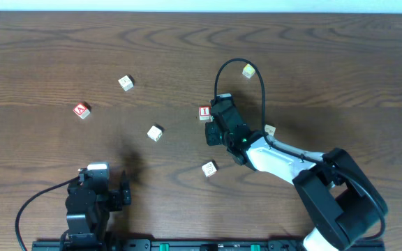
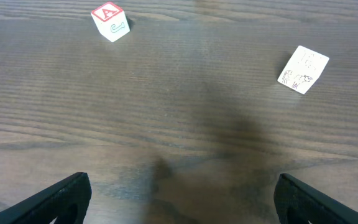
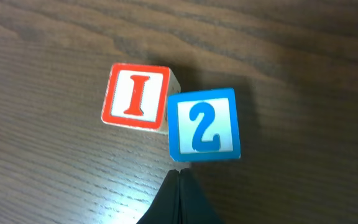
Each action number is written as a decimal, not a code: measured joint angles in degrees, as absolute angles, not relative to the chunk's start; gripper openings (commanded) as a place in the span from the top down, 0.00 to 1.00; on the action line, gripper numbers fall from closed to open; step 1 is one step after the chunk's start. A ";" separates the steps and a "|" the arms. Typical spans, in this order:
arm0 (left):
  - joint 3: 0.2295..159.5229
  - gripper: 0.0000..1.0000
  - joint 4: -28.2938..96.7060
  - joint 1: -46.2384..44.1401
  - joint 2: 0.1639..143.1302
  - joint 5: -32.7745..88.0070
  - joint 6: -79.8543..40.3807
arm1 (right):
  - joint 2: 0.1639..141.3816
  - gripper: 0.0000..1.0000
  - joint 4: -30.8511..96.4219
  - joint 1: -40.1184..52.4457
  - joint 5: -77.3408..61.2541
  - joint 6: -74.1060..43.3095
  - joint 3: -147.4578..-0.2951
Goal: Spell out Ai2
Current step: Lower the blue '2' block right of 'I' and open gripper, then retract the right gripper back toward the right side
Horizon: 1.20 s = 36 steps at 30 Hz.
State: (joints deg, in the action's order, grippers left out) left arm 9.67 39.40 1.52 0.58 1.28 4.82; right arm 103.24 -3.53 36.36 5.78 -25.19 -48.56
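On the table (image 1: 340,63), the right arm (image 1: 278,159) is stretched out to the centre. The left gripper (image 2: 182,186) is kept back at the near left, jaws spread wide, nothing held.

The right gripper (image 3: 179,186) is seen with fingers pressed together and empty. Its tip is at the near edge of the 2 block (image 3: 204,124); contact cannot be confirmed.

The 2 block is butted against the right side of the I block (image 3: 135,96), set slightly nearer and a little twisted, so the pair is not square. The A block (image 1: 82,110) lies well apart to the left and is not yet in the row.

Handling, as judged:
- The blocks are expected to be light, rigid and smooth-faced.
- They should slide easily, and will likely spin if nudged off-centre.
- A grip across 2 opposite side faces, letter up, is advised.
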 measured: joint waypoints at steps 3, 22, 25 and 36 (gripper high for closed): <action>9.67 0.05 39.38 1.52 0.58 1.28 4.80 | 103.24 0.99 -4.16 36.36 6.04 -25.17 -48.56; 9.67 0.05 39.38 1.52 0.58 1.28 4.82 | 103.26 0.99 -6.42 36.23 6.35 -24.64 -48.58; 9.67 0.05 39.38 1.52 0.58 1.28 4.80 | 103.24 0.99 -0.58 36.23 6.11 -23.86 -49.23; 9.67 0.05 39.40 1.52 0.58 1.28 4.80 | 78.37 0.99 16.73 36.23 9.87 -16.82 -57.10</action>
